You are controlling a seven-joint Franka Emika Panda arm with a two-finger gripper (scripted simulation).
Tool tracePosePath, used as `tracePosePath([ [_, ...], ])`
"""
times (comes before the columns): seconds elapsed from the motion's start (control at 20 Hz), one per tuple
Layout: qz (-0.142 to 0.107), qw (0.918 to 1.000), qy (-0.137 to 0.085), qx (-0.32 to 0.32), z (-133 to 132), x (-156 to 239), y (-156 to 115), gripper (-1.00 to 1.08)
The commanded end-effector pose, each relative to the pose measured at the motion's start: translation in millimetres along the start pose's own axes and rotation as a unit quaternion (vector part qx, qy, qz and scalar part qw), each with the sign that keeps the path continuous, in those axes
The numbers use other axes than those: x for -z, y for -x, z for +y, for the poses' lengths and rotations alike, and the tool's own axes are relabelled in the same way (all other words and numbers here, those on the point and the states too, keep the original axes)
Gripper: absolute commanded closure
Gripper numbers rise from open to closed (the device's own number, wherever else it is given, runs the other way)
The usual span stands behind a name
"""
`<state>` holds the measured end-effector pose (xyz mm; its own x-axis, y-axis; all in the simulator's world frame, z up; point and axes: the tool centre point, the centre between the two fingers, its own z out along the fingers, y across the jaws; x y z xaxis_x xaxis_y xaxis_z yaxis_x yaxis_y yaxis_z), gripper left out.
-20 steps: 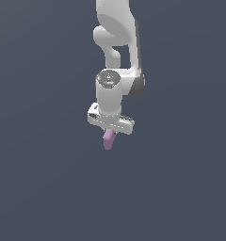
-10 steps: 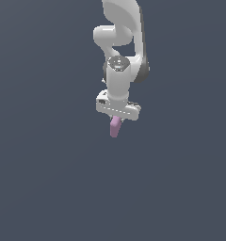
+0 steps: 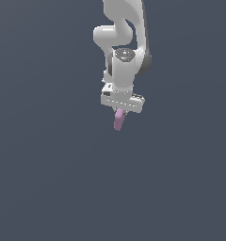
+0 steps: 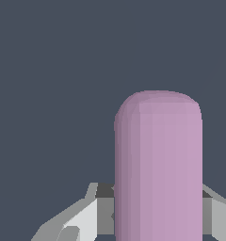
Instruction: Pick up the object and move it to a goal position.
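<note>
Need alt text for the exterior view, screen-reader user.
A white robot arm reaches down from the top of the frame, its gripper shut on a small pale pink-purple capsule-shaped block that hangs below the fingers. The background is plain dark grey-blue.

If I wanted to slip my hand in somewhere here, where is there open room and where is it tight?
Open, featureless grey lies to both sides of the arm and all below the pink block in the exterior view. The only tight spot is at the end effector, shut on the block's upper end; nothing else shows.
</note>
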<state>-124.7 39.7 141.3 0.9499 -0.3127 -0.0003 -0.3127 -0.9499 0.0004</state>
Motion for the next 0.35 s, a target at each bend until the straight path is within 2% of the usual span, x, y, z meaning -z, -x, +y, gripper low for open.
tracePosePath([
  [0.0,0.000,1.0000,0.000,0.000,-0.7,1.4,4.9,1.08],
  [0.3,0.000,1.0000,0.000,0.000,-1.4,2.0,4.9,1.08],
])
